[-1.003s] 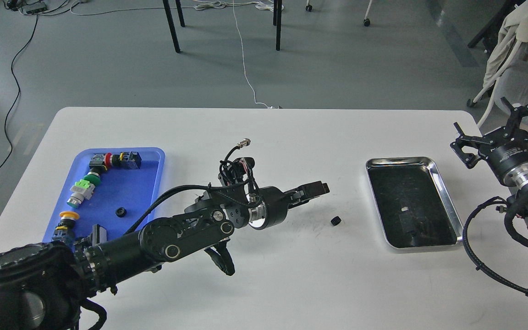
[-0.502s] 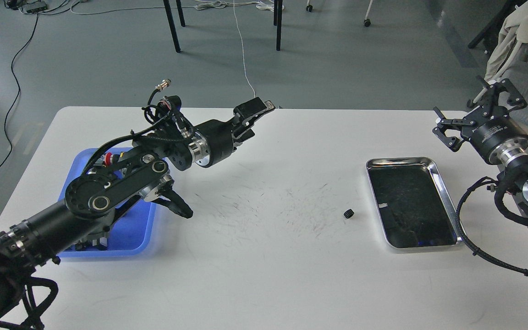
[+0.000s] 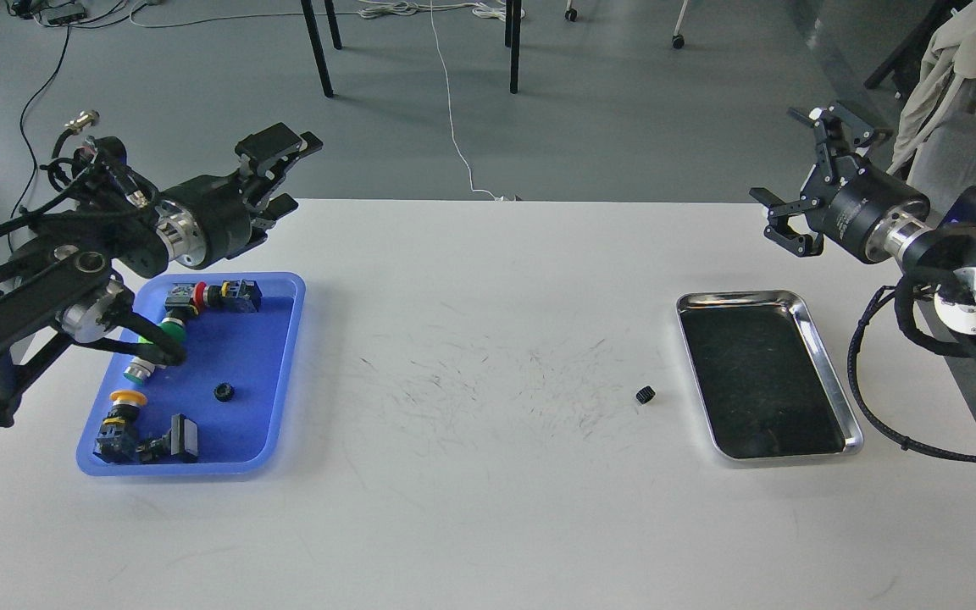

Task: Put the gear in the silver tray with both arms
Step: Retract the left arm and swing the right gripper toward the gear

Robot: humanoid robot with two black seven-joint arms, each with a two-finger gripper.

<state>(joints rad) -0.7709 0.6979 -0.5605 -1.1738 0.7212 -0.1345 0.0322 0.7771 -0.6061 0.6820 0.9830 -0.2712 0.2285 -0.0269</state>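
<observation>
A small black gear (image 3: 645, 395) lies on the white table, just left of the silver tray (image 3: 738, 296), which holds nothing. A second small black gear (image 3: 223, 391) lies in the blue tray (image 3: 285, 373). My left gripper (image 3: 283, 174) is open and empty, raised above the table's far left edge, behind the blue tray. My right gripper (image 3: 797, 178) is open and empty, raised above the table's far right corner, behind the silver tray. Both grippers are far from the gear on the table.
The blue tray also holds several push-button switches (image 3: 168, 326) with red, green and yellow caps. The white table (image 3: 488, 508) has scuff marks in its middle. Chair legs and cables are on the floor beyond the table.
My left arm has swung up and back to the left, away from the table's middle, uncovering the blue tray. My right gripper has risen and moved back. The gear on the table shifted slightly right.
</observation>
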